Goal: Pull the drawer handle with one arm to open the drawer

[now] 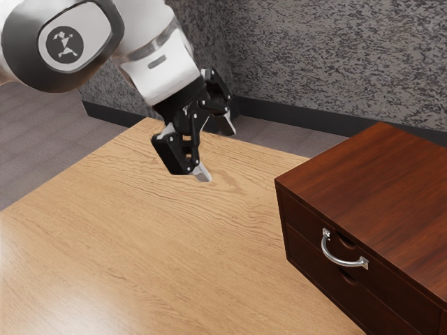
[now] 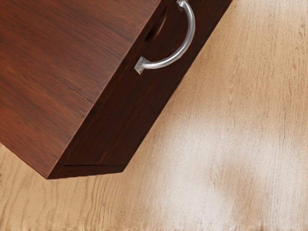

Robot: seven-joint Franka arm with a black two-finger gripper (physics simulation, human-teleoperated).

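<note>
Tabletop: light wood, under the cabinet.
Cabinet: dark, at the exterior view's right.
Tool: mine, above the tabletop, fingers apparently spread, empty.
Handle: silver, curved, on the upper drawer, well apart from my tool.

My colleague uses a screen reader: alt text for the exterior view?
A black gripper hovers open above a wooden table, apart from the drawer handle. The curved metal handle sits on a dark wooden cabinet at the exterior view's right.
</note>
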